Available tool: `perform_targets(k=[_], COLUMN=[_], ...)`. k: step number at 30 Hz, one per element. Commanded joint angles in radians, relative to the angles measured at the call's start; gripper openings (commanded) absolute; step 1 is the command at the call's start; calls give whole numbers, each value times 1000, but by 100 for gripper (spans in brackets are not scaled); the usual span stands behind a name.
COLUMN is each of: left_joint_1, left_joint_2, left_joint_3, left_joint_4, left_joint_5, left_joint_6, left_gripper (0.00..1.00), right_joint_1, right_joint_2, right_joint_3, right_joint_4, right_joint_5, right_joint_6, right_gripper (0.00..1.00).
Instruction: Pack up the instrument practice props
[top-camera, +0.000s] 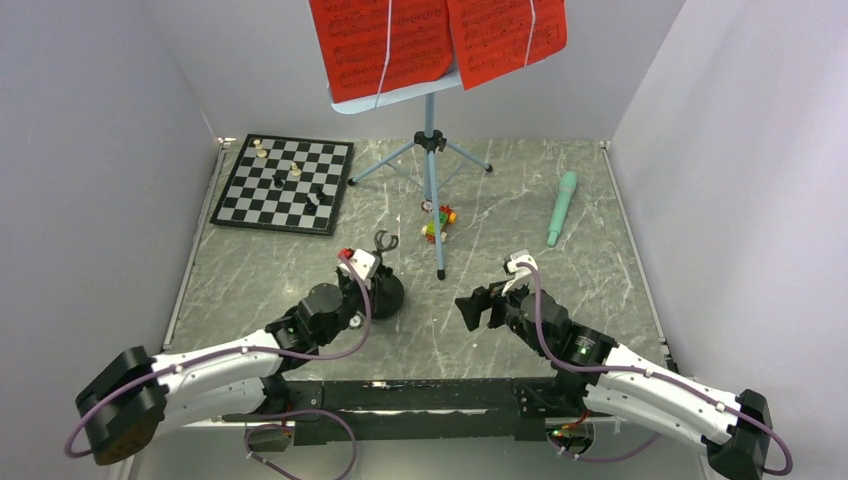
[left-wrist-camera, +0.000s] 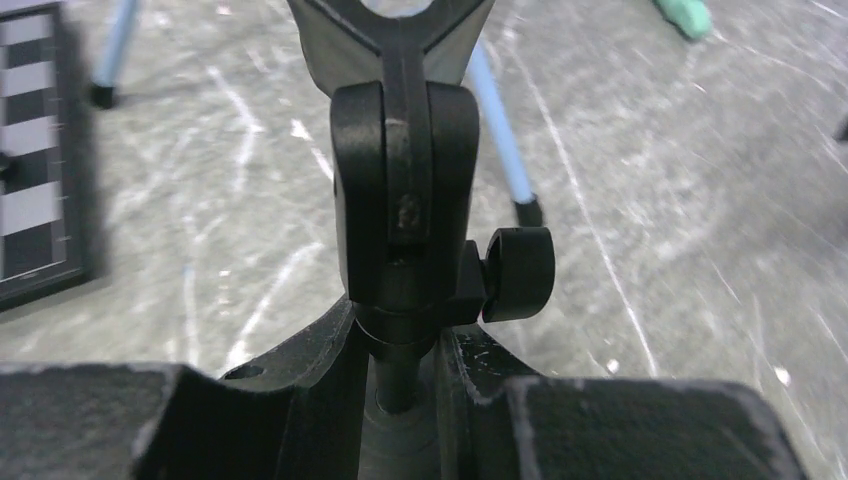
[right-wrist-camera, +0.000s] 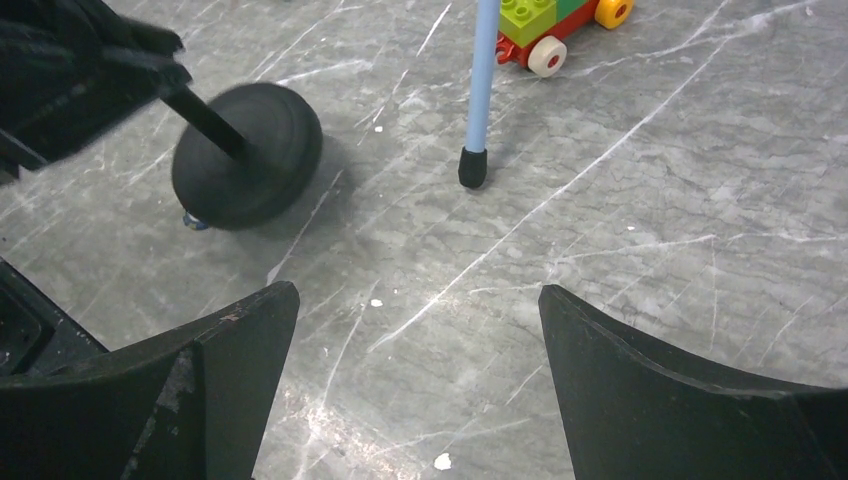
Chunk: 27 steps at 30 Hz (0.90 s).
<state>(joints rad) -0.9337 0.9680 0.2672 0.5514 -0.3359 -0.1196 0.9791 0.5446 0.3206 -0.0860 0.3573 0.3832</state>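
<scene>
My left gripper is shut on the thin post of the small black mic stand, just under its clip joint. The stand's round base looks tilted in the air in the right wrist view. My right gripper hovers open over bare table to the right of it, with nothing between its fingers. The mint-green microphone lies at the back right. The light blue music stand rises from its tripod at the back centre and carries the red sheet-music pages.
A black-and-white chessboard with several pieces lies at the back left. A small multicoloured block toy sits by the tripod's near leg. White walls close in the table on the left, back and right.
</scene>
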Motion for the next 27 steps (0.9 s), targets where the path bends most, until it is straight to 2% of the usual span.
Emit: perform_targets(k=[1, 7, 14, 21, 24, 27], left_joint_1=[53, 291, 547, 868, 981, 1044], left_joint_2=[-121, -228, -218, -128, -89, -28], left_joint_3=[122, 177, 197, 196, 164, 163], left_joint_4=[-144, -360, -456, -360, -258, -205], left_joint_5=[-214, -240, -299, -232, -181, -158], left_joint_6=[-20, -158, -217, -172, -158, -128], left_gripper=[0, 0, 0, 0, 0, 0], right_joint_1=[4, 4, 4, 5, 4, 4], right_joint_2=[-4, -10, -4, 17, 12, 3], right_joint_3=[49, 49, 22, 14, 9, 11], right_joint_4=[53, 69, 151, 211, 218, 206], right_joint_5=[-10, -22, -48, -85, -92, -92], right_joint_6=[-25, -33, -27, -14, -15, -18], right_gripper=[96, 95, 95, 95, 95, 95])
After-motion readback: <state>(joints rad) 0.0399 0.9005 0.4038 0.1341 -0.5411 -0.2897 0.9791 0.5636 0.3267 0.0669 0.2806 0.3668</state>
